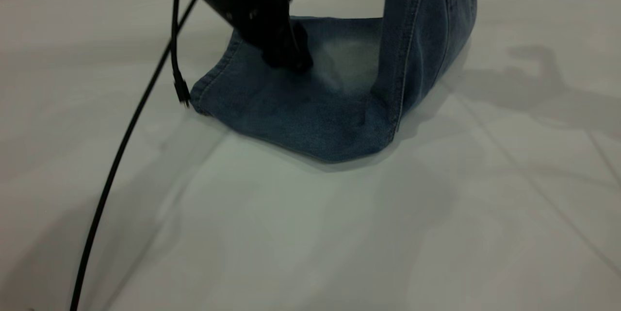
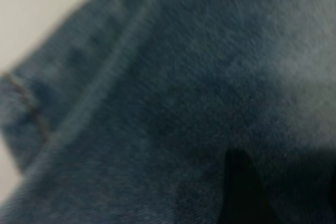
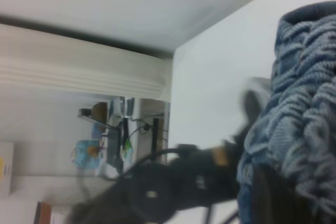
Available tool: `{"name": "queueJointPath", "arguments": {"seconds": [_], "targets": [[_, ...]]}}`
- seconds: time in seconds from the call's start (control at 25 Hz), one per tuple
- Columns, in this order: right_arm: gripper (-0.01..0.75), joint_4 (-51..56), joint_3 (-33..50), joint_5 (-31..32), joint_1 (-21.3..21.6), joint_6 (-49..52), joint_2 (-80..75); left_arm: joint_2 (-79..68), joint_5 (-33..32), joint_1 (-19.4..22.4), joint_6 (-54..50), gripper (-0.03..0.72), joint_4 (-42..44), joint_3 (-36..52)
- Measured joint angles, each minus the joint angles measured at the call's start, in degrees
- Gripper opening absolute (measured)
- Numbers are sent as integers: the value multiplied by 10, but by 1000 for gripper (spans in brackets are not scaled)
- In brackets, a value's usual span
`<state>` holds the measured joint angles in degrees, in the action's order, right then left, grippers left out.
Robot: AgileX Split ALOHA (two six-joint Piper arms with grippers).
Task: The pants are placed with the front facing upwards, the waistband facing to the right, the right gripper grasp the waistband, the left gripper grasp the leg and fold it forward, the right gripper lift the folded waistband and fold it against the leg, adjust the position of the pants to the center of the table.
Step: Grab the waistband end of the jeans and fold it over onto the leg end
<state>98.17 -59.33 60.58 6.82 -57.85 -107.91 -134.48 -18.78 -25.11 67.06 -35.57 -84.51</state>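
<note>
The table [image 1: 310, 233] is a plain pale surface, bare on the side of the pants nearest the exterior camera, with only a black cable [image 1: 121, 155] trailing across it beside the hem. The pants [image 1: 310, 102] lie toward the far part of the table: the leg portion rests flat, its pale faded patch showing, while the waistband end rises steeply off the surface and passes out of the top of the exterior view, a patch pocket visible on the raised cloth. The left gripper [image 1: 286, 61] stands on the flat leg portion, between the hem and the raised cloth, tips touching the denim; its jaws are partly open, though they merge with the dark cloth. The right gripper [image 3: 273, 192] appears only in its own wrist view, with bunched denim at its fingers; it is evidently clamped on the waistband, holding that end aloft. Judgement: the step in hand is the second fold, waistband onto leg. The next move calls for carrying the raised end over toward the hem and lowering it square, with the left gripper clearing the landing area first.
</note>
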Motion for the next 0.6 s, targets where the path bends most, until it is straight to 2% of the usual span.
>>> {"name": "queueJointPath", "arguments": {"seconds": [0.28,0.48,0.6], "targets": [[67,10,-12,16,-1,-2,0,-24,12,-12,7,378,-12,-1],[67,7,-54,21,-33,6,0,-26,13,-20,17,378,-30,-1],[67,8,-59,-1,-52,6,0,-24,7,-25,32,378,-37,-2]]}}
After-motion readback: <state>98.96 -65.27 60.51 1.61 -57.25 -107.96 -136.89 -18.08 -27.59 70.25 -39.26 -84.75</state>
